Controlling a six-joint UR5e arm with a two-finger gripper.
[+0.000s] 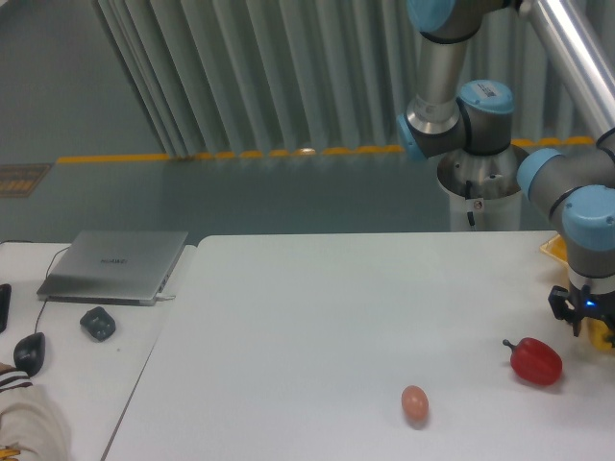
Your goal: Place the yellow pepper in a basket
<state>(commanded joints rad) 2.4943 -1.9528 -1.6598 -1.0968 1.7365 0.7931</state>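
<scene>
We are looking at the gripper [583, 322] at the far right edge of the view, hanging low over the white table [317, 327]. Only its dark wrist block with a small blue light is showing clearly; we cannot tell whether the jaws are parted or closed, since the fingers are too small and dark against what lies behind them.

A bit of bright yellow is peeking out just right of and below the jaws, at the frame edge. We cannot tell whether this is the yellow pepper [602, 333] or part of the basket [555, 248], whose yellow-orange corner is showing above and slightly left of the jaws, mostly cut off by the frame and covered by the arm.

Below and left of the jaws, close by, a red pepper [535, 361] is lying on the table with its dark stem pointing left. Farther left and lower, well apart from the jaws, a small pinkish egg [414, 402] is sitting alone on the tabletop.

Far to the left of the jaws, on a second table, we are noting a closed grey laptop [115, 264], a small dark lump [97, 323] in front of it, and a black mouse [29, 353] near the edge.

Behind the jaws, the arm's base column [483, 192] is standing against the ribbed wall [269, 77].
</scene>
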